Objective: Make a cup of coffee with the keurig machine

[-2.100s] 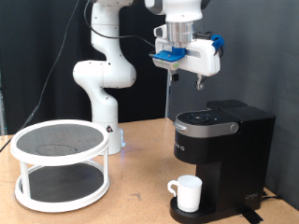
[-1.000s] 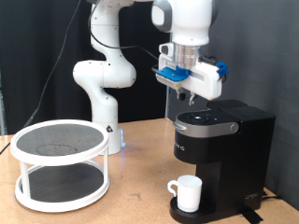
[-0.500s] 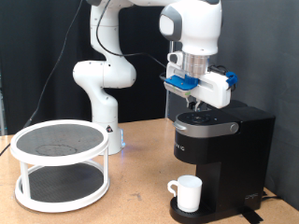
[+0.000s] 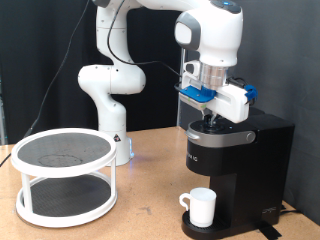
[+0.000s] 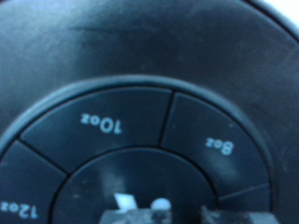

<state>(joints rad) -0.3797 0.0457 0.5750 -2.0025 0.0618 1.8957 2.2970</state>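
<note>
- Exterior view: we noted the two-finger gripper (image 4: 210, 118) had descended onto the boxy black keurig machine (image 4: 237, 160)'s top panel; finger spread indiscernible.
- White ceramic cup (image 4: 200, 207) sat on the drip tray.
- Wrist view: size buttons (image 5: 105, 121) filled the frame, suggesting a brew press.

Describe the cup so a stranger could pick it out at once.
Find the black keurig machine at the exterior view's right, with the gripper down on its top panel. The cup stands upright on the round base under its spout. It is the small plain white mug with a side handle, unlike the wide white wire stand.
</note>
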